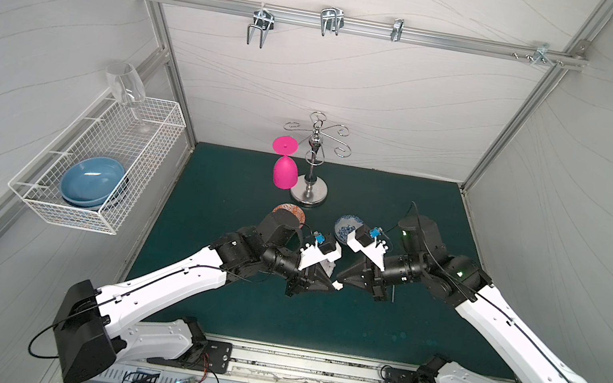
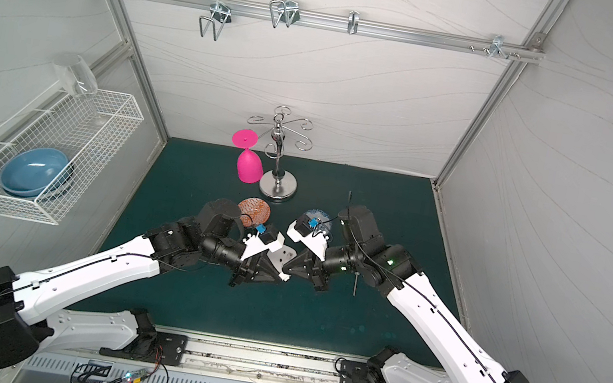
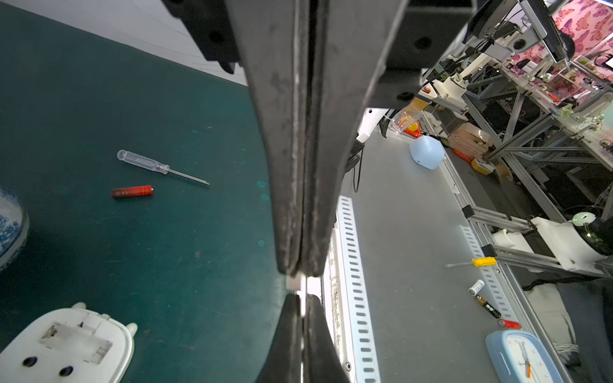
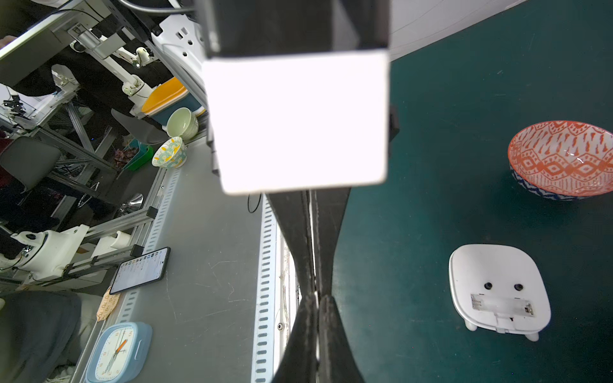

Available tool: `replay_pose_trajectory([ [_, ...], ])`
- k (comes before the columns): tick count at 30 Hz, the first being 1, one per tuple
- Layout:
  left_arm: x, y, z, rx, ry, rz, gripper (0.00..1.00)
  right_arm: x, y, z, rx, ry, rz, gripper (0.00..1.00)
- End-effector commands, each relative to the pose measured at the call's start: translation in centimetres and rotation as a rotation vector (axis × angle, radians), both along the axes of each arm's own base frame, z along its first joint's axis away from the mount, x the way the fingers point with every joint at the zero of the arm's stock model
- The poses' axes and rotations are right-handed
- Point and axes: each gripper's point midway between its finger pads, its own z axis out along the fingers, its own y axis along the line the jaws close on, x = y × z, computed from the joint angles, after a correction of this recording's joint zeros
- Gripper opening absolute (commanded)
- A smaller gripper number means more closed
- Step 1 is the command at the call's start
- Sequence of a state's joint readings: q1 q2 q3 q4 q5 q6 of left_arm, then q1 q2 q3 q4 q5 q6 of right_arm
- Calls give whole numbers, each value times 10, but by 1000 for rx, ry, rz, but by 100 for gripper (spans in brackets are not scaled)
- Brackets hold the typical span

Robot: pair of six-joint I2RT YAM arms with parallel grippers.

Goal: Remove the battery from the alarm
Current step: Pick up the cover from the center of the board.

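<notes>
Two sets closed: left fingers point(image 3: 285, 199) and right fingers point(image 4: 300, 248), tip to tip on one small white piece point(image 3: 293, 282) over bench point(image 3: 99, 99) centre. Close by on the far side, alarm point(image 4: 497, 265) face down, bay open and empty. Right of centre, battery point(image 3: 132, 191) flat on the bench, just beside the screwdriver point(image 3: 159, 165). Judged light, rigid, smooth, prone to rolling; pinch across the red body at mid-length.

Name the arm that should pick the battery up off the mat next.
Right, probably: the battery lies by the screwdriver, whose shaft shows beside the right arm in a top view; the left gripper would reach across. The right gripper must first release the white piece both pinch.
</notes>
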State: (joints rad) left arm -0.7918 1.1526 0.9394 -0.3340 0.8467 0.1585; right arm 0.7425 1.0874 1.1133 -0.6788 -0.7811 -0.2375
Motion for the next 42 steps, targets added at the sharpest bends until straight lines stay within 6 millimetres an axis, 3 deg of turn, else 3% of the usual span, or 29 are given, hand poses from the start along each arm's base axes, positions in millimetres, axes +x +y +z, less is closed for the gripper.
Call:
replay_pose_trajectory([
  [1, 2, -8, 28, -83, -51, -30, 0, 2, -1, 7, 1, -35, -13, 17],
  [3, 4, -8, 30, -97, -55, -18, 0, 8, -6, 7, -11, -26, -69, 30],
  [4, 6, -8, 28, -97, -46, 0, 0, 13, -9, 8, -11, -8, -110, 43],
  [8, 29, -8, 22, -131, -3, 174, 0, 43, -33, 16, 55, 161, -342, 59],
  [12, 52, -5, 10, -195, 187, 386, 0, 61, -46, 13, 154, 419, -545, 59],
  [16, 61, -5, 0, -242, 430, 495, 0, 64, -39, 0, 223, 635, -596, 58],
  [24, 70, -15, -18, -308, 746, 553, 0, 73, -16, -29, 199, 769, -688, 53],
  [37, 74, -12, -22, -332, 767, 585, 0, 79, -17, -59, 146, 844, -758, 46],
  [42, 73, -15, -17, -348, 777, 557, 0, 78, -11, -55, 165, 859, -722, 36],
])
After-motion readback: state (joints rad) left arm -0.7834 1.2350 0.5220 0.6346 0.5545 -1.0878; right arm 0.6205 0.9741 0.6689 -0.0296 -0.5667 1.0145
